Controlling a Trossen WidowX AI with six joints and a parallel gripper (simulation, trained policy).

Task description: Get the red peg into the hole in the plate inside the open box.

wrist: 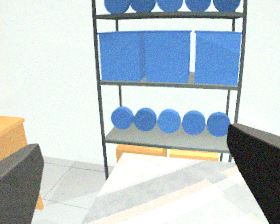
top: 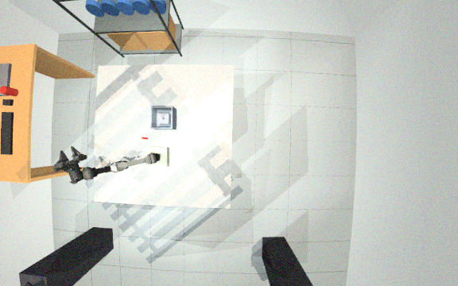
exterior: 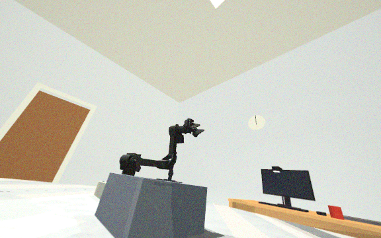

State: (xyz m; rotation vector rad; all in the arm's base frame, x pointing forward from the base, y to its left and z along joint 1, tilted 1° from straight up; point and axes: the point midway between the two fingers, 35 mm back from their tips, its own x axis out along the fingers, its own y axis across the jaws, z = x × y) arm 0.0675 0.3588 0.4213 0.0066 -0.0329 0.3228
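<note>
The red peg point(top: 145, 138) lies flat on the pale table top point(top: 209, 91), just outside the grey open box. The box point(top: 173, 118) point(exterior: 154, 206) stands upright; in the top view the light plate point(top: 160, 117) shows at its bottom, with a small dark mark near its middle. My gripper point(top: 70, 150) point(exterior: 200, 127) point(wrist: 136, 144) is open, with nothing between its fingers. It is raised high, beyond the table's left edge in the top view, well away from the peg and the box. The peg is not visible in the exterior view or the wrist view.
A wooden desk point(top: 20, 119) point(wrist: 6, 127) with a monitor point(exterior: 288, 183), a keyboard point(top: 6, 133) and a red cup-like object point(top: 9, 90) stands at the left. A shelf rack point(wrist: 171, 86) with blue items stands beyond the table. My arm's base stands near the box.
</note>
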